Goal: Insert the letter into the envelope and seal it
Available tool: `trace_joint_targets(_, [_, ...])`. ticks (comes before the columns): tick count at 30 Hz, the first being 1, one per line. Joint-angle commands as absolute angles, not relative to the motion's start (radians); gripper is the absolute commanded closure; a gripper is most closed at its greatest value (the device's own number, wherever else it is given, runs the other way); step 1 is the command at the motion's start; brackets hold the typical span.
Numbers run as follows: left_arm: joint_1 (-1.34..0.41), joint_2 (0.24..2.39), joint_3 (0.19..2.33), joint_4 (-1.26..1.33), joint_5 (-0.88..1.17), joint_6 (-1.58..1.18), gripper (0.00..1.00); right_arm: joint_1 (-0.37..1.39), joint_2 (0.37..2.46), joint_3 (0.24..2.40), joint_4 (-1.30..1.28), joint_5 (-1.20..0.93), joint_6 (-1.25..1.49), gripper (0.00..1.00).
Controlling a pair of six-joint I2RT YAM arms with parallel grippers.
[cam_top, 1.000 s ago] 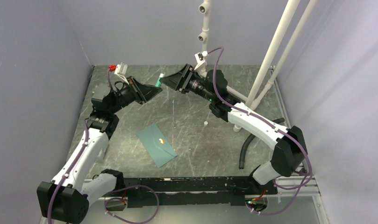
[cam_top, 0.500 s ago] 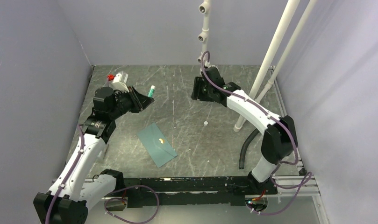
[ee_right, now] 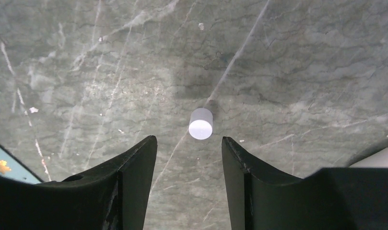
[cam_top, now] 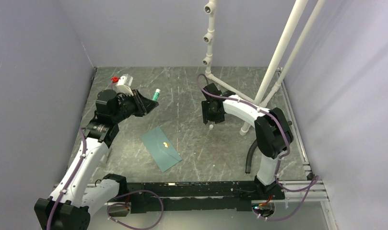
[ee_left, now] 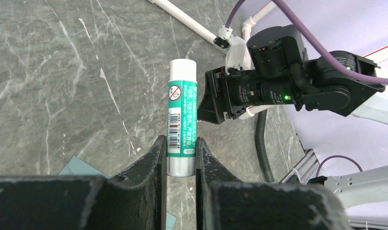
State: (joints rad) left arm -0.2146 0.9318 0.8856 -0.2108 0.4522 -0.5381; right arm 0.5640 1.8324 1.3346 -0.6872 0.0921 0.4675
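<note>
The teal envelope (cam_top: 160, 149) lies flat on the table near the middle, closed, with a small gold mark (cam_top: 166, 144). The letter is not in view. My left gripper (cam_top: 151, 101) is shut on a green-and-white glue stick (ee_left: 182, 120), held above the table at the back left; it grips the stick's grey lower end (ee_left: 178, 143). My right gripper (cam_top: 211, 119) points down, open and empty. A small white cap (ee_right: 201, 123) stands on the table just beyond its fingertips (ee_right: 188, 140). A corner of the envelope (ee_right: 5, 165) shows at the right wrist view's left edge.
White PVC pipes (cam_top: 278, 52) rise from the table at the back right. A black ribbed hose (cam_top: 252, 153) lies at the right. Grey walls close in the left, back and right sides. The right arm (ee_left: 288, 81) shows beyond the glue stick.
My right gripper has left the glue stick's tip, swung right and come down over the white cap. My left gripper has drawn back a little to the left, still holding the stick.
</note>
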Motion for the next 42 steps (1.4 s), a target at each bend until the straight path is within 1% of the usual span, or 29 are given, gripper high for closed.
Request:
trace_joint_targets(1, [-0.212, 0.937, 0.893, -0.191, 0.481, -0.518, 0.97, 0.555, 1.878, 1.344, -0.685, 0.095, 0.449, 0.46])
trace_joint_targets(7, [-0.212, 0.94, 0.901, -0.196, 0.461, -0.496, 0.98, 0.552, 1.901, 1.342, -0.672, 0.091, 0.45, 0.5])
trace_joint_targets(17, [-0.212, 0.957, 0.904, -0.18, 0.477, -0.494, 0.97, 0.551, 1.94, 1.364, -0.676, 0.11, 0.462, 0.63])
trace_joint_targets(18, [-0.212, 0.957, 0.904, -0.18, 0.476, -0.493, 0.98, 0.551, 1.938, 1.364, -0.676, 0.115, 0.462, 0.66])
trace_joint_targets(19, [-0.212, 0.957, 0.904, -0.178, 0.476, -0.492, 0.98, 0.551, 1.935, 1.364, -0.675, 0.119, 0.462, 0.71])
trace_joint_targets(22, [-0.212, 0.958, 0.904, -0.175, 0.48, -0.49, 0.98, 0.551, 1.915, 1.369, -0.671, 0.124, 0.464, 0.93])
trace_joint_targets(23, [-0.212, 0.961, 0.904, -0.174, 0.485, -0.488, 0.98, 0.551, 1.905, 1.374, -0.67, 0.119, 0.461, 0.98])
trace_joint_targets(24, [-0.212, 0.962, 0.904, -0.17, 0.494, -0.486, 0.98, 0.55, 1.893, 1.378, -0.667, 0.107, 0.456, 1.0])
trace_joint_targets(26, [-0.212, 0.968, 0.905, -0.158, 0.524, -0.479, 0.98, 0.551, 1.86, 1.391, -0.658, 0.068, 0.442, 1.0])
trace_joint_targets(28, [-0.212, 0.978, 0.909, -0.138, 0.582, -0.46, 0.98, 0.551, 1.814, 1.403, -0.631, -0.011, 0.417, 1.0])
trace_joint_targets(30, [-0.212, 0.989, 0.92, -0.124, 0.668, -0.42, 0.97, 0.548, 1.764, 1.421, -0.594, -0.15, 0.383, 1.0])
trace_joint_targets(31, [-0.212, 0.995, 0.927, -0.117, 0.734, -0.401, 0.98, 0.547, 1.741, 1.436, -0.574, -0.234, 0.368, 1.0])
trace_joint_targets(35, [-0.212, 1.012, 0.956, -0.085, 0.871, -0.376, 0.98, 0.543, 1.665, 1.484, -0.475, -0.617, 0.33, 1.0])
trace_joint_targets(38, [-0.212, 1.032, 0.971, -0.05, 0.955, -0.39, 0.98, 0.543, 1.594, 1.464, -0.33, -0.884, 0.377, 1.0])
trace_joint_targets(42, [-0.211, 1.059, 0.995, -0.018, 1.085, -0.413, 0.97, 0.543, 1.505, 1.382, -0.041, -1.092, 0.523, 1.0])
